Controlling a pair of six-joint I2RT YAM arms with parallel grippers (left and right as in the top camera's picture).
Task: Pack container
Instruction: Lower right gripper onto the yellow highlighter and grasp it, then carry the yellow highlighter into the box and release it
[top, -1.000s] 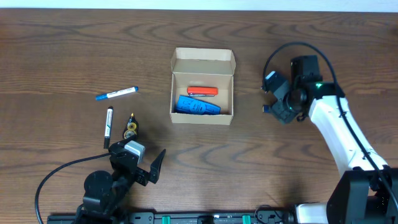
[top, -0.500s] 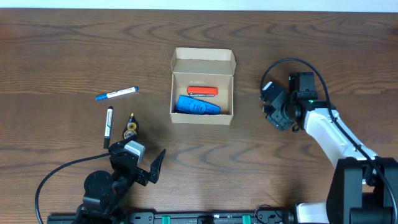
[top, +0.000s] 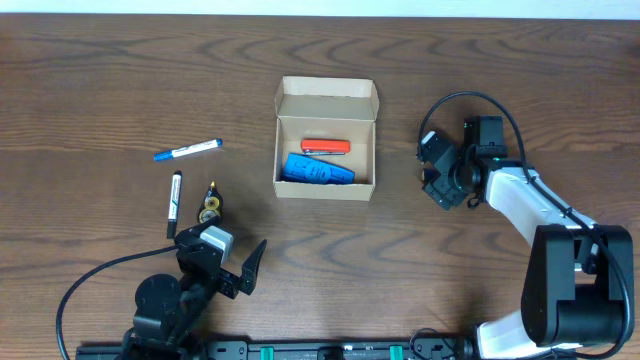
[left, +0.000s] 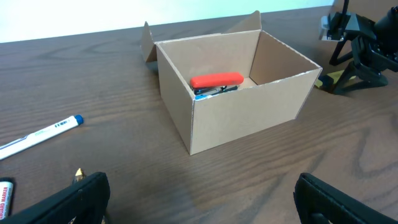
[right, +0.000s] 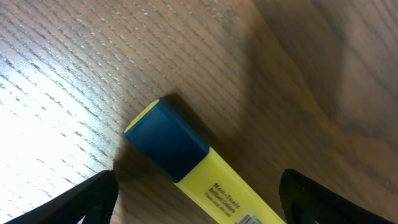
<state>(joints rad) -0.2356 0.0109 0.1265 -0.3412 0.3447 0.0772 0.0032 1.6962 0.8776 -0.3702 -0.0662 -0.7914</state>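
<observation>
Two pincers are being held with their jaws apart, and nothing is being gripped by either. The right pincer (top: 440, 172) is being held low over the desk (top: 100, 80), and a yellow highlighter (right: 233, 190) with a dark blue cap is being seen lying on the wood between its spread fingers (right: 93, 199); whether it is being touched cannot be told. The container (top: 325, 192) is being shown to the left of this pincer, near but apart, with its flap lid standing open at the far side. A red item (top: 326, 147) and a blue packet (top: 318, 171) are being held inside it. The left pincer (top: 232, 262) is being held wide open close to the desk's near edge, with the container ahead of it. A blue-capped white pen (top: 187, 150) and a black marker (top: 174, 203) are being seen ahead of it and to its left.
</observation>
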